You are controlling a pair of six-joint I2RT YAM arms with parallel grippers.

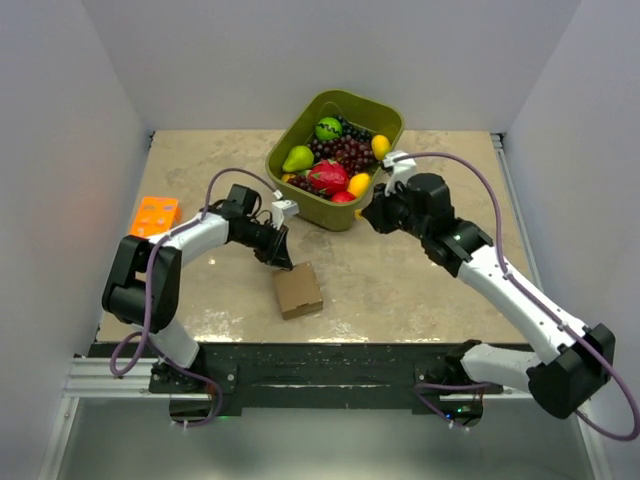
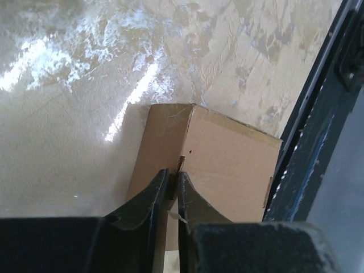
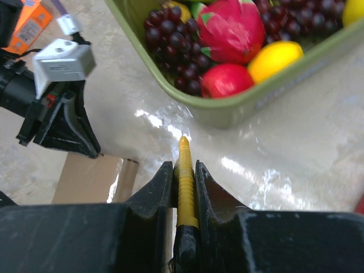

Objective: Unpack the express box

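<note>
You will find the express box (image 1: 298, 290) flat on the table (image 1: 400, 285), toward its near edge and between the arms. Your left gripper (image 2: 174, 175) is pinched onto a thin cardboard edge at the box's top. Your right gripper (image 3: 183, 169) clamps a yellow ribbed stick (image 3: 183, 149) beside the green fruit tub (image 1: 385, 112).

Left gripper (image 2: 174, 174) hides part of the express box (image 2: 227, 165), perhaps a flap.

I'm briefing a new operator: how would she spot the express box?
Find the green fruit tub at the back. Nearer the arms lies the express box, at the left gripper. It is small, plain brown cardboard, unlike the orange tray.
</note>
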